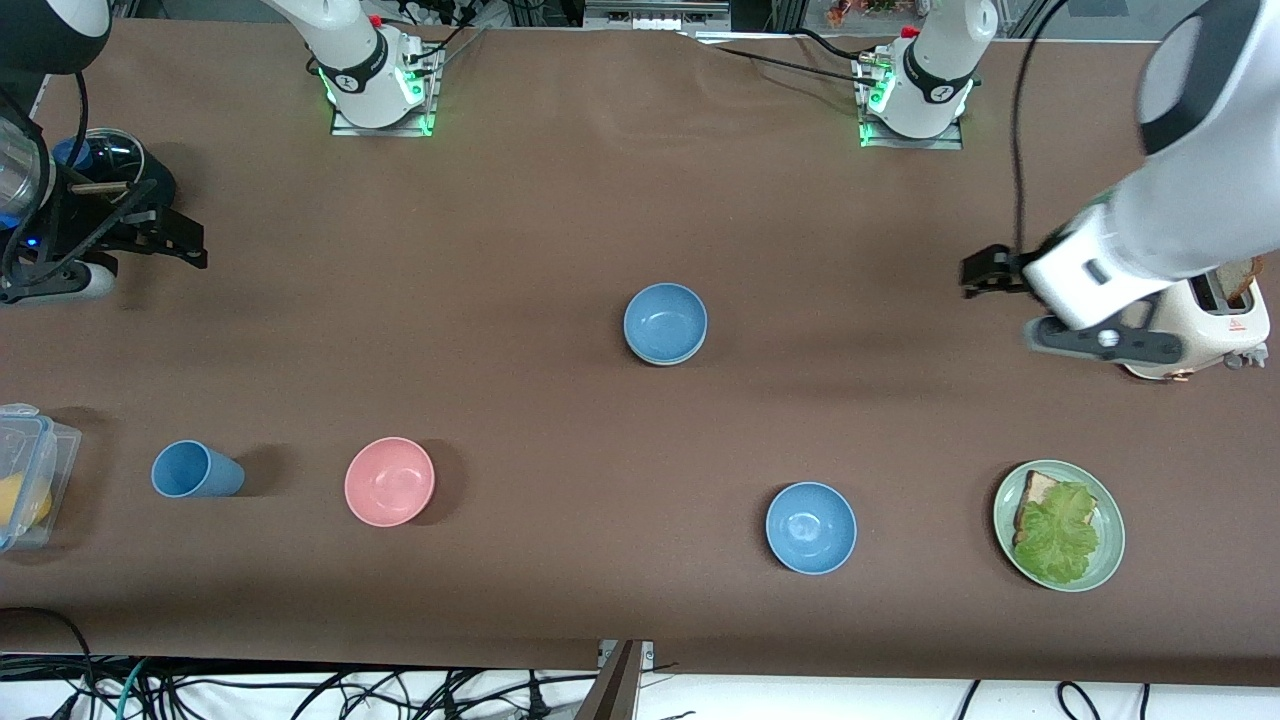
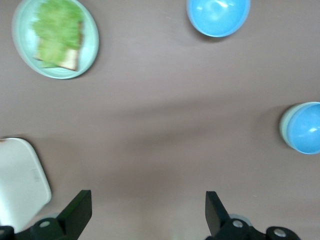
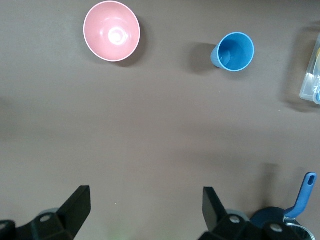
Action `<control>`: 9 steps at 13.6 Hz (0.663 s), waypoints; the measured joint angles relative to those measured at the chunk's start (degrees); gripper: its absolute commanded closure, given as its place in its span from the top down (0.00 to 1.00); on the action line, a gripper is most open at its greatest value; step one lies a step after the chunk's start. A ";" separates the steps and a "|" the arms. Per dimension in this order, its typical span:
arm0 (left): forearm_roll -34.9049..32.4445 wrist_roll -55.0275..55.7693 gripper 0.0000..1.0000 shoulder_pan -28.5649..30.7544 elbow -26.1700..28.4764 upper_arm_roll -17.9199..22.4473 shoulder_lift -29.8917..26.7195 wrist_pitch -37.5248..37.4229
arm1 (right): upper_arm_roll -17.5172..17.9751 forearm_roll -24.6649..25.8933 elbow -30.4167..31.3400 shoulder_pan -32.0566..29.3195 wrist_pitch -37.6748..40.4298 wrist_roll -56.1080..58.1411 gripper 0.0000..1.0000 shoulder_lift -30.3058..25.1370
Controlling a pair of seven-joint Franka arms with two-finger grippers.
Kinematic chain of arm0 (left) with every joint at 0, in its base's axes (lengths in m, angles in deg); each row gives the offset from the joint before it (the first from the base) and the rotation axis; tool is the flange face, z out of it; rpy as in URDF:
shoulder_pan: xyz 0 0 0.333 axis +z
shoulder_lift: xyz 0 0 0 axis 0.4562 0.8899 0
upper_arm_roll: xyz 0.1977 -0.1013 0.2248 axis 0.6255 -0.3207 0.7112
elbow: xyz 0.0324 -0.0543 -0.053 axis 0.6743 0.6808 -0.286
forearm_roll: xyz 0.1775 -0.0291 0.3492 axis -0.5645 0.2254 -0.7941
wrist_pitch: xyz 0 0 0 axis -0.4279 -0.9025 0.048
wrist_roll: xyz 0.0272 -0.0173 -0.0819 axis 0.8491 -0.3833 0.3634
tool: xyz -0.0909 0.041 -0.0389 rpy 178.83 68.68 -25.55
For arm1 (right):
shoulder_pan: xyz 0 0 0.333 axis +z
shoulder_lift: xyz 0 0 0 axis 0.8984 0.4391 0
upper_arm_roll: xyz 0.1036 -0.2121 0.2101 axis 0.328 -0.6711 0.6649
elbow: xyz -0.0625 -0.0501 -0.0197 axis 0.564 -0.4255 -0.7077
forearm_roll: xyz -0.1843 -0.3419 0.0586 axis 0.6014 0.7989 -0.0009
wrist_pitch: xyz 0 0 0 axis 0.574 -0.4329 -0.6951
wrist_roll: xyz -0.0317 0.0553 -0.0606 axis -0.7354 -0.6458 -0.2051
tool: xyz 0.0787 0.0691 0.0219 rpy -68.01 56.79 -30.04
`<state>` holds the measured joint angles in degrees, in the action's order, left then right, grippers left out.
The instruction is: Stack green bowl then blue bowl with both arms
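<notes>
Both grippers hang wide and empty, the left gripper over the toaster, the right gripper over the table's opposite end, leaving the blue bowl upright, mouth up, nested in the green bowl mid-table, seemingly stacked.

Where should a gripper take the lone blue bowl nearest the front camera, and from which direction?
By its rim, coming straight down from above. The blue bowl sits upright and open, apart from the stacked bowls and the green plate, so one finger can likely go inside the wall and one outside. Both the left gripper and right gripper are open.
</notes>
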<state>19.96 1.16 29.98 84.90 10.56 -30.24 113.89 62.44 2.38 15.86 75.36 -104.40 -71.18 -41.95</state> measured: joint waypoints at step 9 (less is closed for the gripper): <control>0.22 -0.77 1.00 -9.43 21.15 11.00 -17.09 11.81 | 0.07 0.00 0.00 0.00 -0.02 0.00 0.99 0.01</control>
<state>20.18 0.39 20.55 106.05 21.56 -47.33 125.70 62.51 2.38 15.86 75.36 -104.43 -71.18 -41.94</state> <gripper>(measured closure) 0.000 0.009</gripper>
